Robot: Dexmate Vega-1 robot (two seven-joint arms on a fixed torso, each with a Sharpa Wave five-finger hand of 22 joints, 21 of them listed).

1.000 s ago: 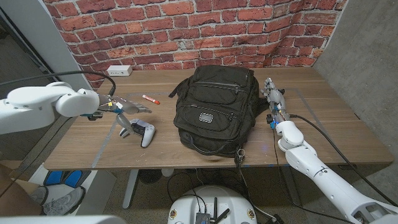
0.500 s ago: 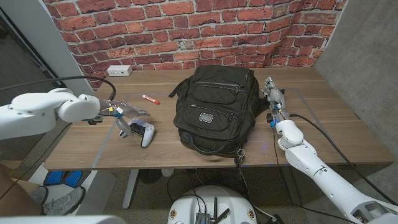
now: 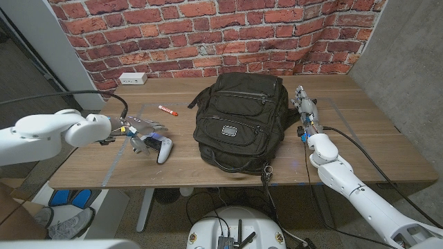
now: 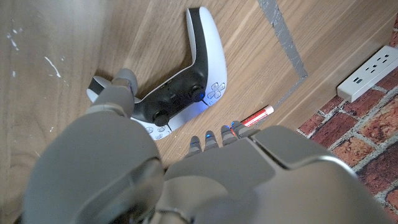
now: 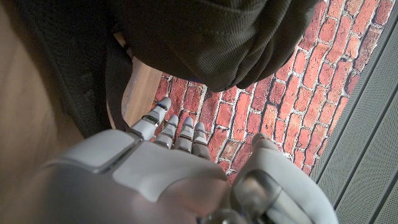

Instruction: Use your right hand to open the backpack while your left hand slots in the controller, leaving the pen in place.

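Head view had the wooden table [image 3: 374, 149] spread under both my arms, with the black backpack [image 3: 239, 124] standing at its middle, the biggest thing on it. As far as I could judge, its zips were all shut and nothing had been opened, so my right hand's part of the job was not yet begun.

My right hand [image 3: 304, 111] stood on its edge just beside the backpack's right side, fingers held straight and close together, holding nothing. From the right wrist view those fingers [image 5: 176, 135] pointed past the bag's dark fabric [image 5: 211, 37] toward the brick wall, and I could not tell whether they touched the bag.

My left hand [image 3: 142, 130] was over the controller [image 3: 160, 149], which lay on the table to the left of the backpack and well apart from it. In the left wrist view my fingers were spread, one fingertip [image 4: 127, 79] down at the controller's [image 4: 180, 87] grip, the others hanging over its far side. Nothing was pinched; I judged the controller to be lying on the wood, not lifted.

Smallest was the red and white pen [image 3: 166, 108], lying beyond the controller, untouched, as it should be.

So, by my reckoning, opening, grasping and slotting in all remained.
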